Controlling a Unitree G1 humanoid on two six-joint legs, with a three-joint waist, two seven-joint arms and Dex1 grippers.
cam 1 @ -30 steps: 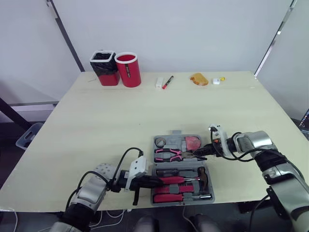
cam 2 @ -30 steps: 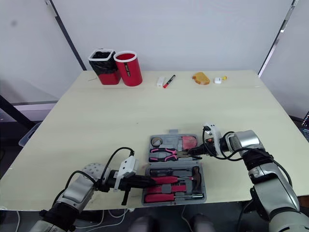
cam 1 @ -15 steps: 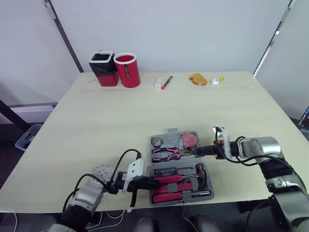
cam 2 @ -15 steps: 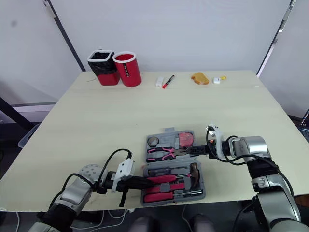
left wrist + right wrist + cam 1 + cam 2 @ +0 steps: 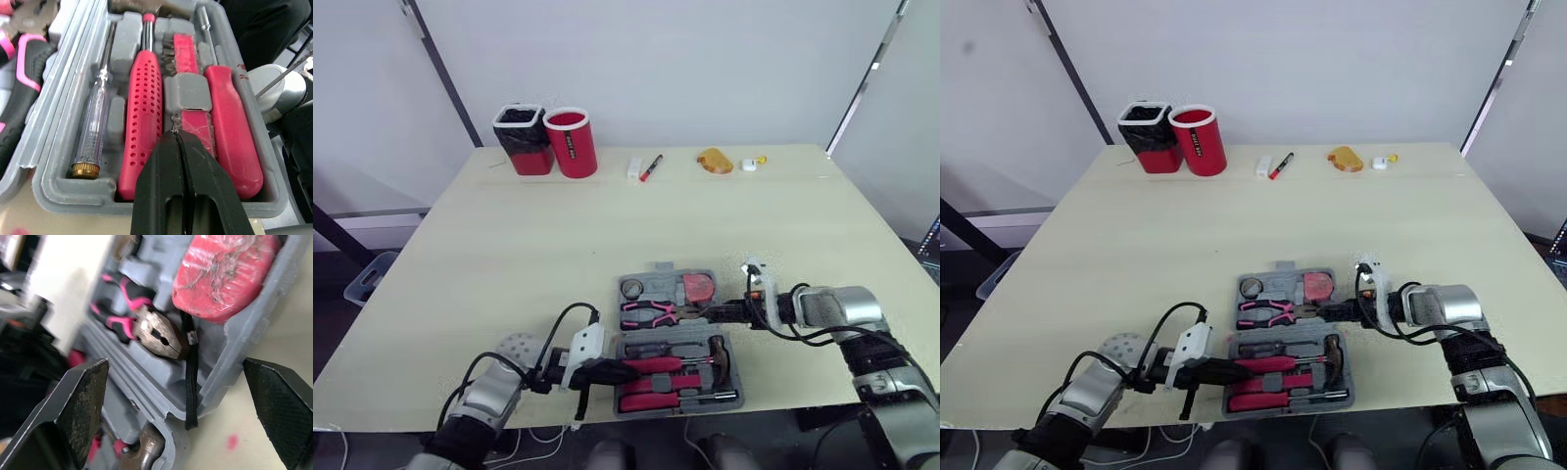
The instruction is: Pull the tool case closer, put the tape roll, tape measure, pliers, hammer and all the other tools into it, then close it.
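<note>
Bright, even, diffuse light with faint soft shadows

right claw [image 5: 719, 311] back from the pliers [image 5: 651, 313]

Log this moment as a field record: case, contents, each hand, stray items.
case: tool case open flat near the table's front edge
far half: tape roll, tape measure, pliers
near half: hammer, red-handled tools
left hand: shut, at the near half's left edge
right hand: open, at the far half's right edge
far table edge: red cup, marker
</note>
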